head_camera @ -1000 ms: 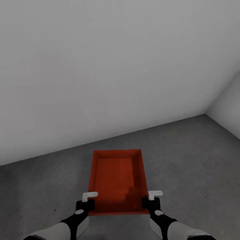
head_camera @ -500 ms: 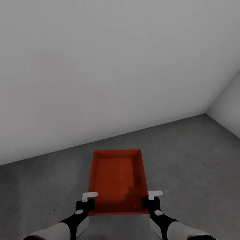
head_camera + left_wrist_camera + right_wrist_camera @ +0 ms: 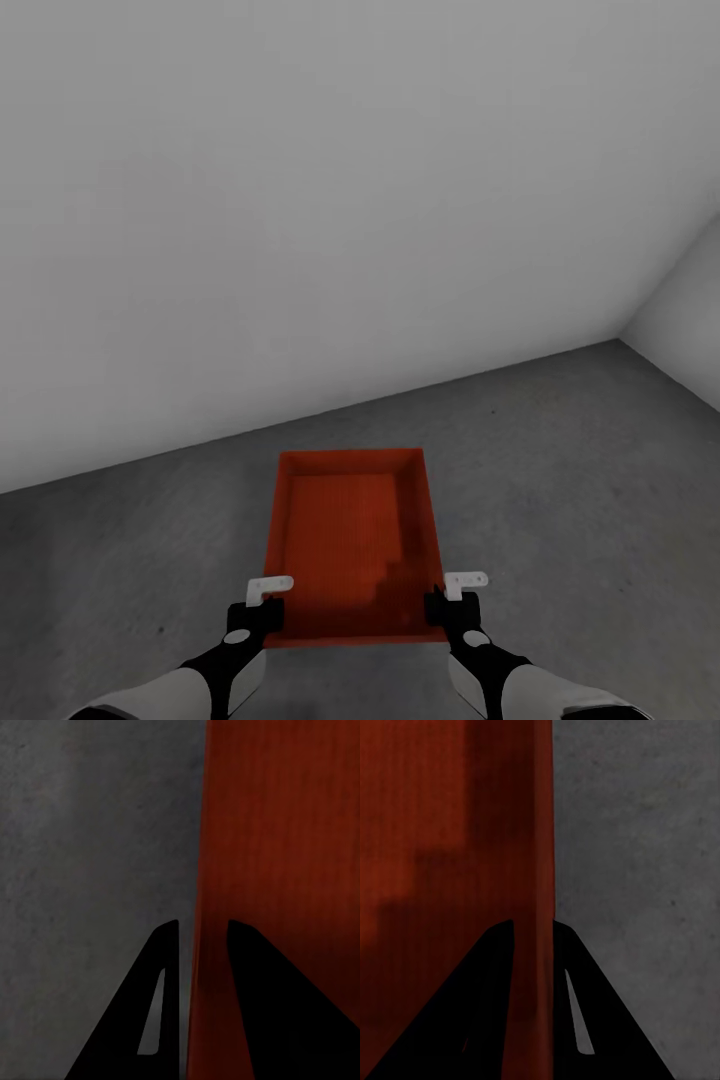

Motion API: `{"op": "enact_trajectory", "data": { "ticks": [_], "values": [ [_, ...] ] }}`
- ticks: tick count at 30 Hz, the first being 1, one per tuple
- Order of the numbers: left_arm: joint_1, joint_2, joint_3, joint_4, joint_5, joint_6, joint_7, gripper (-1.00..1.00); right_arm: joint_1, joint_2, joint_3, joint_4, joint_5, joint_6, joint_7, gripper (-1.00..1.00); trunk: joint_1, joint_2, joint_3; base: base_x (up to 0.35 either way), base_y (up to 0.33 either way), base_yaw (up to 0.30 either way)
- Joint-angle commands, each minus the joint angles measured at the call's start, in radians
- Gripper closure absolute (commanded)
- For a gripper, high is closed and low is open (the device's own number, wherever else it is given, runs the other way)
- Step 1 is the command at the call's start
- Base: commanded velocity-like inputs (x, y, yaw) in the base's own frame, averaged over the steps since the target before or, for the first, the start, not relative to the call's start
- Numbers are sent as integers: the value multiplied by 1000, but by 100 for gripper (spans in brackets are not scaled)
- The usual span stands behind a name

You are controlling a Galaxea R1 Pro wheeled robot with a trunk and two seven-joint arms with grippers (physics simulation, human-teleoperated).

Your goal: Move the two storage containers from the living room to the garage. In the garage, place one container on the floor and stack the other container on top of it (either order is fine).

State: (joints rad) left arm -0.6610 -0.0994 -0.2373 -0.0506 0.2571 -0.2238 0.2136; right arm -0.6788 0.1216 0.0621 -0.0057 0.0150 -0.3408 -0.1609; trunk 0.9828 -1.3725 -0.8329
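One orange-red storage container [image 3: 350, 540] sits low over the dark grey concrete floor [image 3: 580, 480] of the garage, open side up and empty. My left gripper [image 3: 260, 610] straddles its left side wall near the front corner. The right gripper [image 3: 446, 606] straddles the right wall. In the left wrist view the gripper [image 3: 203, 922] has one dark finger on each side of the container [image 3: 285, 832] wall, with a thin strip of floor [image 3: 90, 832] beside the outer finger. In the right wrist view the gripper [image 3: 533, 921] is open astride the container [image 3: 450, 832] wall. I cannot tell whether the bin rests on the floor.
A bare light grey wall [image 3: 300, 200] runs close behind the container. It meets a second wall [image 3: 690, 320] in a corner at the right. Rough concrete floor [image 3: 645, 832] extends to both sides of the bin.
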Motion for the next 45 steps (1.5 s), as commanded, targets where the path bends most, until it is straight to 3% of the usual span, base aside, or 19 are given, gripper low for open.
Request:
{"op": "enact_trajectory", "data": {
  "ticks": [1,45],
  "values": [
    [0,0,-18,-1,5,-65,21,100,-1,26,-57,4,-37,-7,-6,100,4,-8,-4,0,0,0],
    [-1,-2,-18,0,5,-66,21,100,-1,26,-58,4,-36,-7,-6,100,4,-8,-4,0,-32,0]
  ]
}}
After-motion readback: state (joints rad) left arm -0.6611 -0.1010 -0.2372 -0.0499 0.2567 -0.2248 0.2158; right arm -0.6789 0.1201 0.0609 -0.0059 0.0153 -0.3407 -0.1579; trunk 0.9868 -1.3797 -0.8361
